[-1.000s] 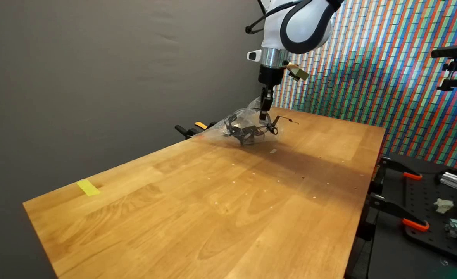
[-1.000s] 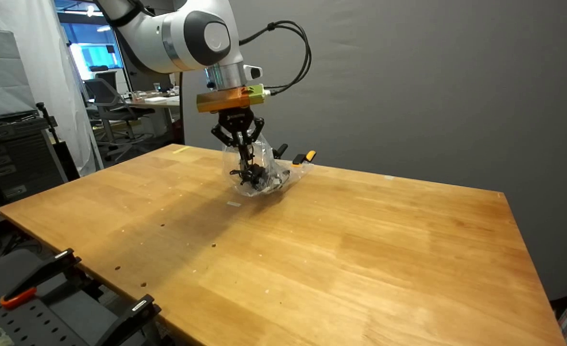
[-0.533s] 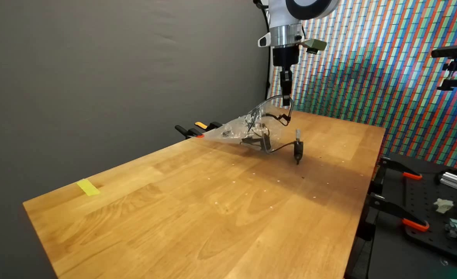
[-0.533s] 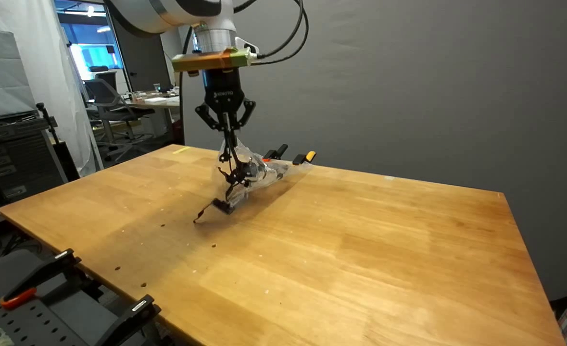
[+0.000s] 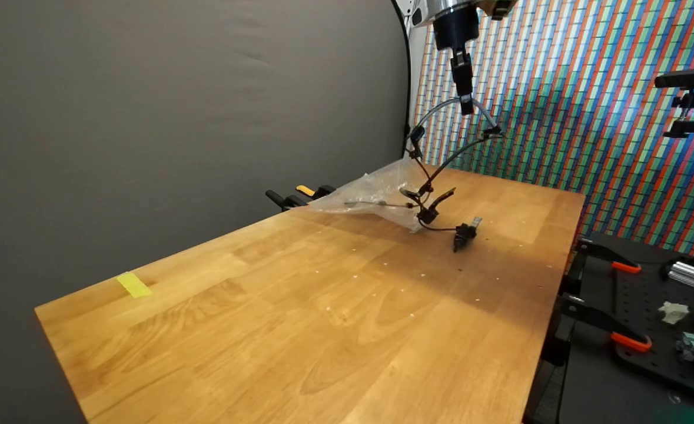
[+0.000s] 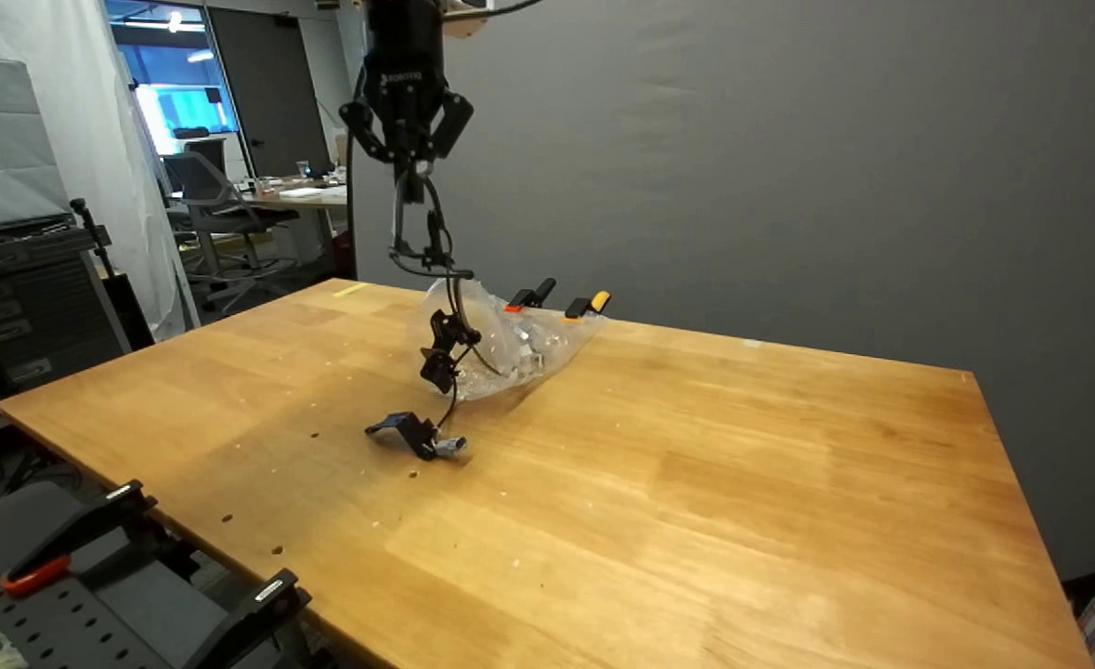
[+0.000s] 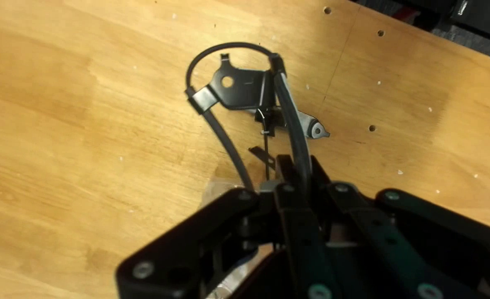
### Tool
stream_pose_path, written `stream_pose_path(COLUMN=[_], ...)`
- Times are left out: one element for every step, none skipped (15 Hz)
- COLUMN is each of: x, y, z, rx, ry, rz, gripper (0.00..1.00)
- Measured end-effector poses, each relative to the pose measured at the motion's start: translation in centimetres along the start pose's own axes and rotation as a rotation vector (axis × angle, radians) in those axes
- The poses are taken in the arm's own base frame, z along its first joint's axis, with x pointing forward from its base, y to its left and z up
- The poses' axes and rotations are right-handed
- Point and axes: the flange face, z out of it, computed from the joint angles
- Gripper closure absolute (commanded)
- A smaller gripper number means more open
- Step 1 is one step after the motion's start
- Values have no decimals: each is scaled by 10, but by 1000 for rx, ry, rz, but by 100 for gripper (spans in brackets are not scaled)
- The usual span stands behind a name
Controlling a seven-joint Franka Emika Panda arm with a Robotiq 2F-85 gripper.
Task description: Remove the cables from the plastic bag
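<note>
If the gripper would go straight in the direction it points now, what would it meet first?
Probably a hanging strand of the cable it holds, which crosses below the gripper in both exterior views; depth is unclear, so perhaps the table instead.

A pale-flecked wooden worktop (image 5: 235,347) shows in all three views. A strip of yellow tape (image 5: 134,284) and two small clamps (image 6: 580,308), one yellow and black, are placed along the edge nearest a plain grey backdrop (image 5: 164,129). Next to that stands a panel of multicoloured stripes (image 5: 605,88). Beside the worktop, two longer black clamps (image 5: 603,321) with orange ends reach over a dark perforated plate (image 5: 638,288). In an exterior view, a white curtain (image 6: 101,139) hangs by a drawer cabinet (image 6: 64,307); farther back is an office chair (image 6: 202,178).
</note>
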Motion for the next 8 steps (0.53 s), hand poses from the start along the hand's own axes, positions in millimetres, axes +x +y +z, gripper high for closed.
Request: stream_pose_path(x=[-4, -9, -13, -17, -20, -22, -23, -23], y=[-1, -4, -8, -12, -18, -25, -32, -41], z=[-11, -23, -34, -45, -56, -67, -77, -86], rx=[1, 3, 8, 11, 12, 12, 8, 4], ry=[-4, -9, -19, -28, -35, -42, -46, -54], rz=[18, 36, 56, 76, 95, 113, 130, 141], gripper=[91, 91, 91, 91, 91, 91, 91, 91])
